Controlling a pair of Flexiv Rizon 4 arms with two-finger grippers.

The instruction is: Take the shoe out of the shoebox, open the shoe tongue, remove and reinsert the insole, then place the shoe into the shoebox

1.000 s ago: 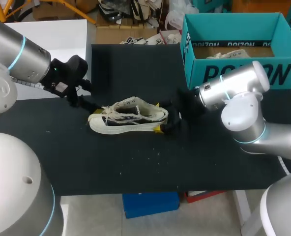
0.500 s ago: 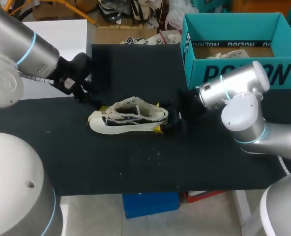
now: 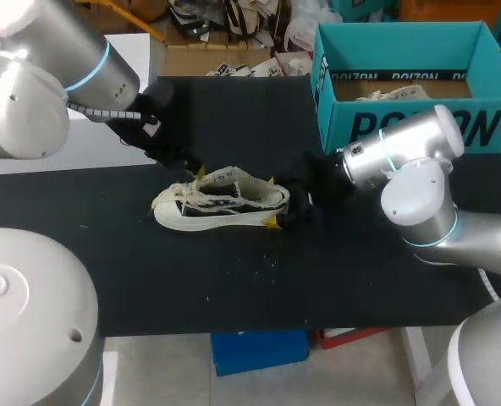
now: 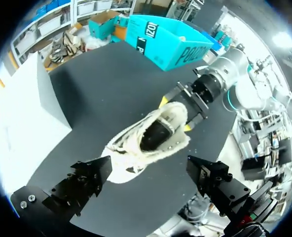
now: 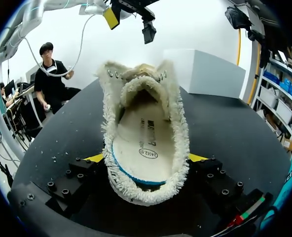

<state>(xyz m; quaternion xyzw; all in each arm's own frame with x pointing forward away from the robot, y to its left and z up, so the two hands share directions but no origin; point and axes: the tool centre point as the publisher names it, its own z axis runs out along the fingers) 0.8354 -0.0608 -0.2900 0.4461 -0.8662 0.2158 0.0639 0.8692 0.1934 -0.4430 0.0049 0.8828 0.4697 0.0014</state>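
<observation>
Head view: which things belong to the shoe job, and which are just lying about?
Job: shoe, insole inside it, teal shoebox, right gripper clamping the shoe, left gripper open above it.
Lying about: white box, white crumbs on the table.

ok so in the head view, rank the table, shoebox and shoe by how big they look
1. table, by far the largest
2. shoebox, clearly next, even though it sits farther back
3. shoe, smallest

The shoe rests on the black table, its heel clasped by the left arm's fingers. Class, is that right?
No: the right arm's fingers clasp the heel, as the head view shows. The shoe does rest on the black table.
</observation>
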